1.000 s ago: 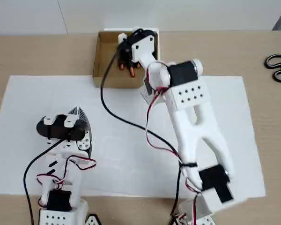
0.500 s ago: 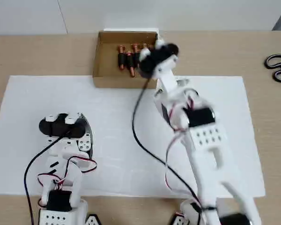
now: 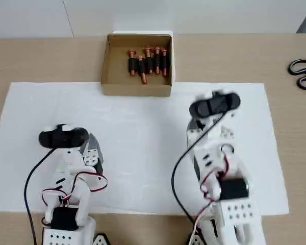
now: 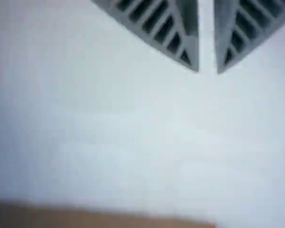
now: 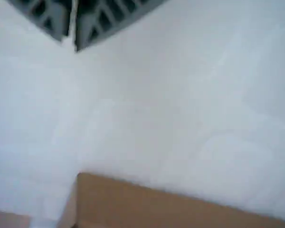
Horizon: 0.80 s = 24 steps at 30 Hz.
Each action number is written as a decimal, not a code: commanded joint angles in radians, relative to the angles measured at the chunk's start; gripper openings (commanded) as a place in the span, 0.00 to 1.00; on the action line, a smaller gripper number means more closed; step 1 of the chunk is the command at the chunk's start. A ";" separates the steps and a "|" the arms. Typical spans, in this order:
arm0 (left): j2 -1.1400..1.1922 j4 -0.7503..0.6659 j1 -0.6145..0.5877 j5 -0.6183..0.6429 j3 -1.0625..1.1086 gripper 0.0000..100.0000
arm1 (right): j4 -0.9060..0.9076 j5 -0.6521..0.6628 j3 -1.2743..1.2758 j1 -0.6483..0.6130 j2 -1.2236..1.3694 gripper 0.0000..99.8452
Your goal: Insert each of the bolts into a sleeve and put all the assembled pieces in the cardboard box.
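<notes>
The cardboard box [image 3: 106, 61] stands at the back middle of the table. Several copper bolts in black sleeves [image 3: 148, 62] lie side by side inside it. My right arm [image 3: 214, 104] is folded back at the front right, well short of the box. Its gripper [image 5: 72, 42] is shut with nothing in it, over white paper, with the box's brown wall [image 5: 180, 209] beyond. At the front left my left arm [image 3: 64, 138] is folded too. The left gripper [image 4: 208, 70] hangs over bare paper, fingers [image 4: 180, 42] together but for a thin slit, holding nothing.
A large white paper sheet [image 3: 143, 132] covers the table's middle under both arms. Black-handled scissors [image 3: 303, 71] lie at the far right edge on the wooden tabletop. A strip of the brown box [image 4: 85, 218] shows at the bottom of the left wrist view.
My right arm has drawn back from over the box to a folded pose at the front right, uncovering the pieces in the box. The left arm barely shifted.
</notes>
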 commanded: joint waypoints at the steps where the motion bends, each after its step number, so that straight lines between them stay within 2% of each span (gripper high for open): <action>1: -0.011 0.043 -0.002 -0.018 -0.004 0.01 | -0.019 -0.011 0.160 0.007 -0.196 0.00; 8: -0.011 0.068 -0.002 -0.018 -0.004 0.01 | -0.002 -0.009 0.413 0.010 -0.607 0.00; 19: -0.011 0.068 -0.002 -0.020 -0.004 0.01 | 0.275 -0.011 0.411 0.012 -0.562 0.01; 24: -0.011 0.068 -0.002 -0.020 -0.004 0.01 | 0.312 -0.014 0.411 0.012 -0.596 0.01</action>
